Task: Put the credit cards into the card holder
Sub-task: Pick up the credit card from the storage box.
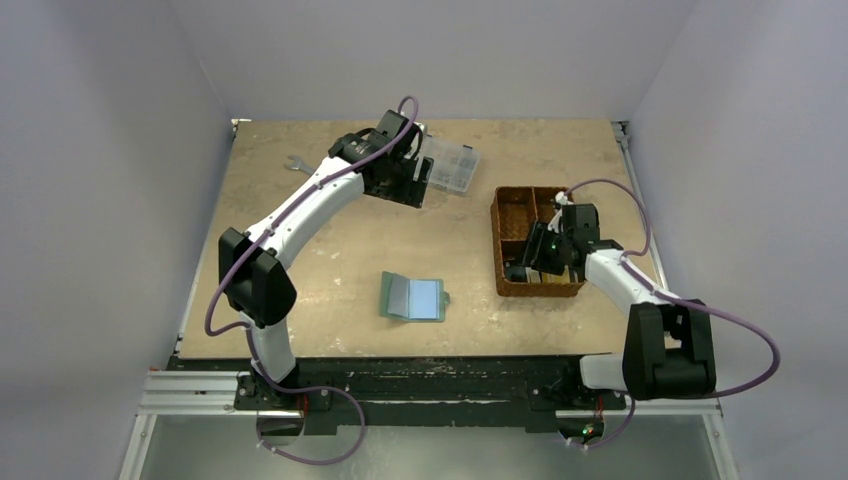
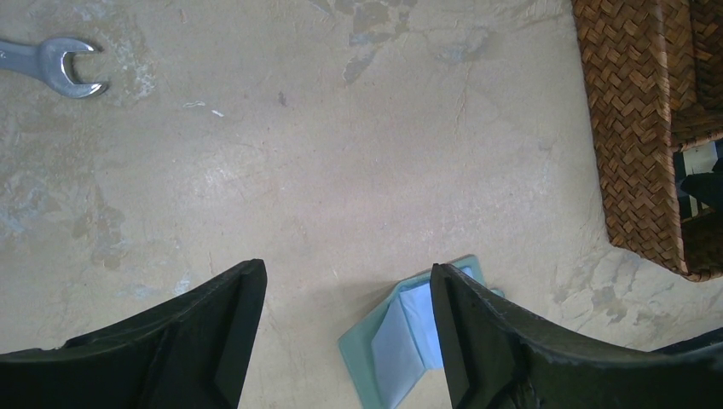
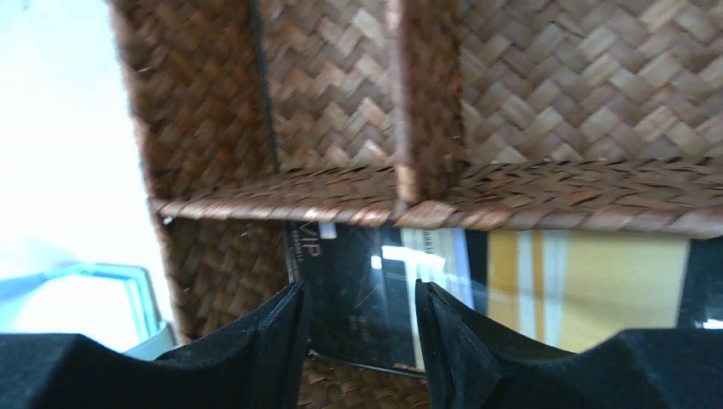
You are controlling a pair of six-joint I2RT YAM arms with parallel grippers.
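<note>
The card holder (image 1: 413,296) lies open on the table, sage-green with pale blue pockets; it also shows in the left wrist view as the card holder (image 2: 401,341). My left gripper (image 1: 405,185) hangs high over the far table, open and empty, its fingertips (image 2: 243,290) well apart. My right gripper (image 1: 535,262) reaches down into the near compartment of the brown basket (image 1: 515,205). Its jaws stand apart over a black credit card (image 3: 358,281). Beside that card lie a whitish striped card (image 3: 439,260) and an orange-gold card (image 3: 597,285).
A clear plastic compartment box (image 1: 452,165) sits at the far middle, just right of my left gripper. A metal wrench (image 1: 296,164) lies at the far left, seen also as the wrench (image 2: 60,64). The basket's woven dividers (image 3: 426,200) rise close ahead of my right fingers.
</note>
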